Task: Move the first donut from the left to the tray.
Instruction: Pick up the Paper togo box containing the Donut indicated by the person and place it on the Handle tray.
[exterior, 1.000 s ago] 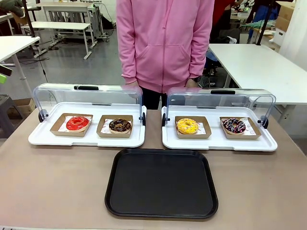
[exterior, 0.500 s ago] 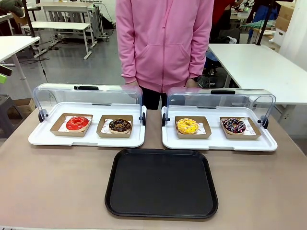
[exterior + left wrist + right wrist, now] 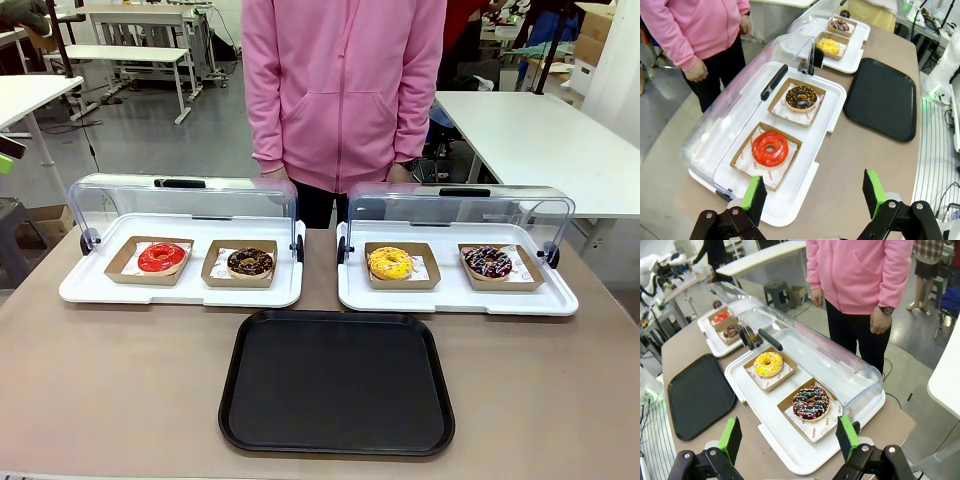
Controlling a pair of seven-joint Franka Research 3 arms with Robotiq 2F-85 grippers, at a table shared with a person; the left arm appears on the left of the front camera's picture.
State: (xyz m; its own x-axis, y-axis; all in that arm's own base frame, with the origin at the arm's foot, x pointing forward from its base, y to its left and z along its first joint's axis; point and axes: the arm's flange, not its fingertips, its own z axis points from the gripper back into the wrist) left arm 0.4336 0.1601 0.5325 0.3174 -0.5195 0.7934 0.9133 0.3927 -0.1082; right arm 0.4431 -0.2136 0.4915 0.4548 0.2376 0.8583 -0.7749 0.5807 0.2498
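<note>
Front view: the red donut (image 3: 162,257) sits in its cardboard box (image 3: 120,262) at middle left. The dome lid (image 3: 180,205) is tipped back, so the near side is open. The black tray (image 3: 337,385) lies bare at lower centre.

Left wrist view: the left gripper (image 3: 815,195) hangs wide and empty, with the donut at lower left.

Right wrist view: the right gripper (image 3: 789,437) is wide and empty too.

Your red donut (image 3: 770,148) wears a wet-looking, glossy glaze. It sits on thin white paper (image 3: 752,162) in a matt brown cardboard box (image 3: 746,144). The black tray (image 3: 337,385) is smooth plastic with a dull sheen. The white serving tray (image 3: 180,293) is smooth plastic too, and its domed lid (image 3: 180,205) is clear and shiny, catching reflections. Under it all, you have a matt beige-brown tabletop (image 3: 110,380). The person's pink hoodie (image 3: 345,90) is soft cloth.
</note>
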